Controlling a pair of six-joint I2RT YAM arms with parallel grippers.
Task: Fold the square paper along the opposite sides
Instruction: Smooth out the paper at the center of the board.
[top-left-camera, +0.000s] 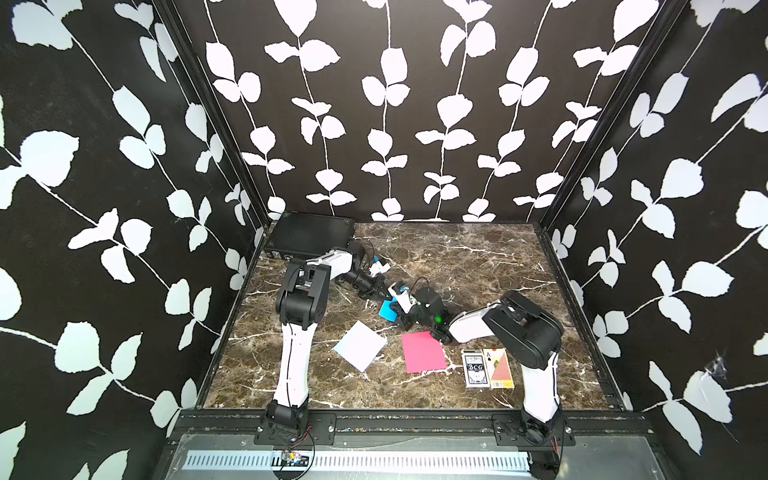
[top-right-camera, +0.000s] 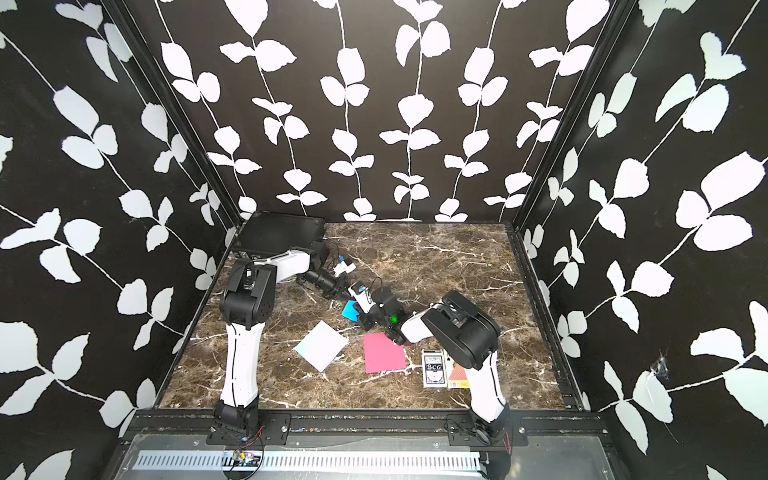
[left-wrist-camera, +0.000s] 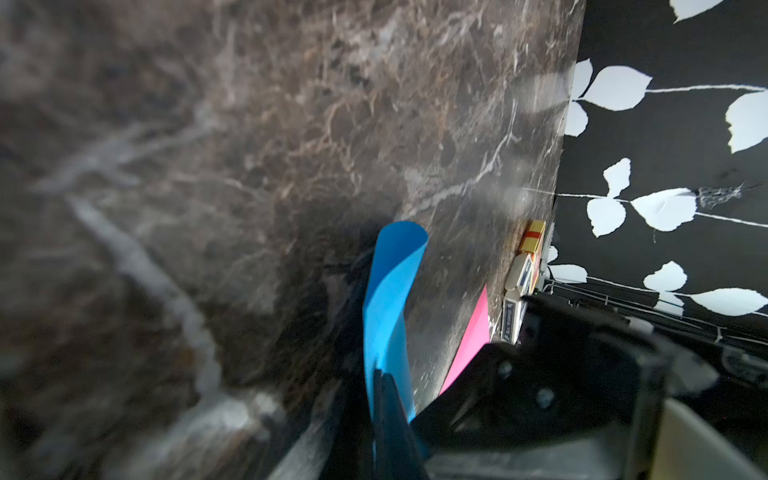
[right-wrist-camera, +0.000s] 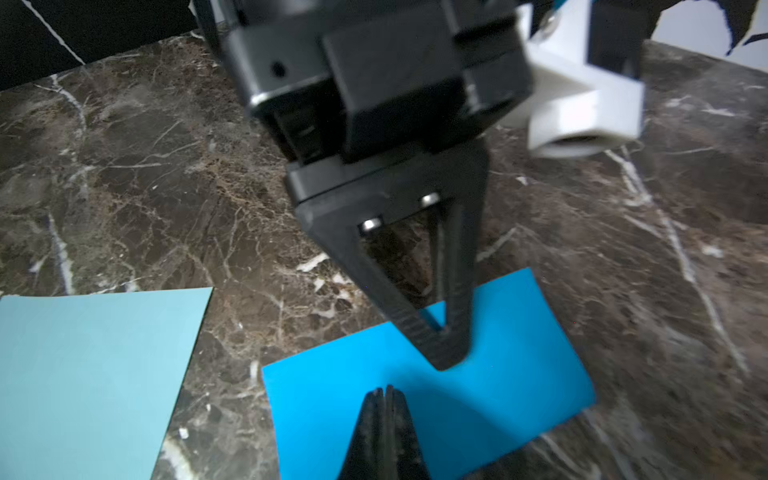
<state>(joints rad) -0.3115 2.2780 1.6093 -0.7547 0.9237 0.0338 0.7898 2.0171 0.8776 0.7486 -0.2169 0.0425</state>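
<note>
The square paper (top-left-camera: 387, 311) is bright blue and lies mid-table, also seen in a top view (top-right-camera: 350, 311). My left gripper (top-left-camera: 380, 294) comes at it from the back left. In the left wrist view the left gripper (left-wrist-camera: 384, 376) is shut on one edge, and the paper (left-wrist-camera: 392, 286) curls up and over away from it. In the right wrist view my right gripper (right-wrist-camera: 385, 390) is shut, its tips over the blue paper (right-wrist-camera: 511, 374), with nothing visible between them. The left gripper (right-wrist-camera: 451, 357) meets the sheet just beyond.
A pale blue sheet (top-left-camera: 360, 345) and a pink sheet (top-left-camera: 424, 352) lie in front of the blue one. Two card decks (top-left-camera: 487, 368) sit by the right arm. A black box (top-left-camera: 309, 237) fills the back left corner. Patterned walls enclose the marble table (top-left-camera: 478, 257).
</note>
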